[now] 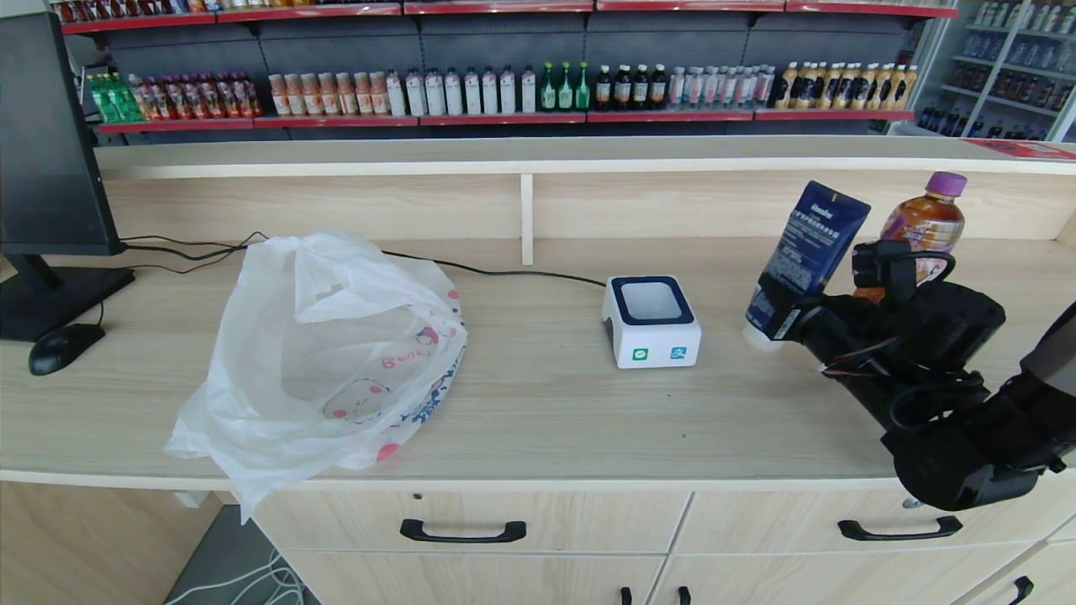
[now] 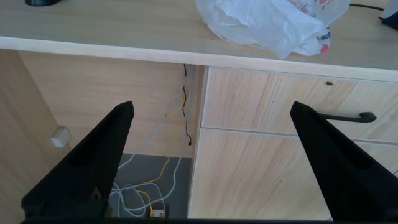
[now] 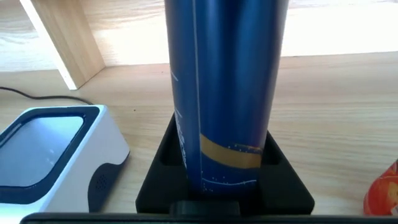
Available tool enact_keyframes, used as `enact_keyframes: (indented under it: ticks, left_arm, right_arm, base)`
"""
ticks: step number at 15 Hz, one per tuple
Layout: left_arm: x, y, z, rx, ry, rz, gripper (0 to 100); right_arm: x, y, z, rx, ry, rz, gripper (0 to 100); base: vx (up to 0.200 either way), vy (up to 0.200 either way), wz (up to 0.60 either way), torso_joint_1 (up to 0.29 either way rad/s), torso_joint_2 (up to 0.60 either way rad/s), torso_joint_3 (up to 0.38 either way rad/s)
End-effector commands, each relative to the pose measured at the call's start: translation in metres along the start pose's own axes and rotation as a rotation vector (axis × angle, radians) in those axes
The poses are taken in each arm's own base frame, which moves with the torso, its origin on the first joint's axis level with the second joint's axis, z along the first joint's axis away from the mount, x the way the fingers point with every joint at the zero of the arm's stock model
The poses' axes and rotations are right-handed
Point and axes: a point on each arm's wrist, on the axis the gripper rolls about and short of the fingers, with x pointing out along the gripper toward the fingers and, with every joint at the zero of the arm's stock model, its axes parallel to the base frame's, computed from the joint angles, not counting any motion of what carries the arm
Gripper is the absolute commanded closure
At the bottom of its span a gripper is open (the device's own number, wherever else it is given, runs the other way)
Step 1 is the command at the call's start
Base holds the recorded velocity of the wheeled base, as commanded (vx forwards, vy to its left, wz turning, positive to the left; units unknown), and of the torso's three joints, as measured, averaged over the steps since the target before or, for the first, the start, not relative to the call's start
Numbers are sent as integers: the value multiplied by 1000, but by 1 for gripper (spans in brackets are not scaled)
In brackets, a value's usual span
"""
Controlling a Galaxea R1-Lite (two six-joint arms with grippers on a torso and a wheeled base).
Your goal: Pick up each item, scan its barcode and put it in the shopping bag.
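Observation:
My right gripper (image 1: 786, 318) is shut on a dark blue tube (image 1: 805, 252) with a white cap, held cap-down and tilted just right of the white barcode scanner (image 1: 651, 321). In the right wrist view the blue tube (image 3: 225, 87) stands between the jaws, with the scanner (image 3: 53, 155) beside it. An amber drink bottle (image 1: 923, 223) with a purple cap stands on the counter behind that gripper. The white plastic shopping bag (image 1: 332, 353) lies open at the counter's left. My left gripper (image 2: 211, 162) is open below the counter edge, facing the cabinet front, with the bag (image 2: 273, 22) above.
A monitor (image 1: 46, 143) and a black mouse (image 1: 63, 347) sit at the far left. A black cable (image 1: 496, 270) runs along the counter to the scanner. A raised wooden ledge (image 1: 538, 160) closes the back. Drawers with black handles (image 1: 462, 531) are below.

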Motion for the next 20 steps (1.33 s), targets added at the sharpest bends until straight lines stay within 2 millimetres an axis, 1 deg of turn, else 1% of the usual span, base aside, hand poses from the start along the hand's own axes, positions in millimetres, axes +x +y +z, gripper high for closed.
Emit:
enact_keyframes:
  ticks: [1,2,3,4,5,6,9,11,14,16,18,19,20]
  left_arm:
    - [0,0,0,0,-1,0,0]
    - [0,0,0,0,-1,0,0]
    - [0,0,0,0,-1,0,0]
    - [0,0,0,-2,-1,0,0]
    - [0,0,0,-2,-1,0,0]
    - [0,0,0,0,-1,0,0]
    - [0,0,0,0,-1,0,0]
    - [0,0,0,0,-1,0,0]
    - [0,0,0,-2,-1,0,0]
    - [0,0,0,-2,-1,0,0]
    - [0,0,0,-2,-1,0,0]
    - [0,0,0,-2,-1,0,0]
    - [0,0,0,-2,-1,0,0]
  right_arm:
    - [-7,6,24,4,-66,17,100]
    - [-12,9,34,6,-85,28,100]
    - [-21,19,44,15,-113,60,100]
    - [-26,28,49,26,-153,100,100]
    - [-27,29,48,29,-150,106,100]
    - [-39,49,60,64,-169,178,100]
    - [-59,71,73,95,-183,301,100]
    - [-75,86,78,126,-179,384,100]
    - [-112,119,85,252,-135,559,100]
    - [-145,142,86,374,-70,706,100]
    - [-171,154,87,479,0,812,100]
    - [-180,159,88,542,34,854,100]
    - [-182,160,89,585,51,867,100]
  base:
    - [0,0,0,0,0,0]
    - [0,0,0,0,0,0]
    - [0,0,0,0,0,0]
    - [0,0,0,0,0,0]
    - [0,0,0,0,0,0]
    - [0,0,0,0,0,0]
    - [0,0,0,0,0,0]
    - [0,0,0,0,0,0]
    - [0,0,0,0,0,0]
    - [0,0,0,0,0,0]
    - [0,0,0,0,0,0]
    - [0,0,0,0,0,0]
    - [0,0,0,0,0,0]
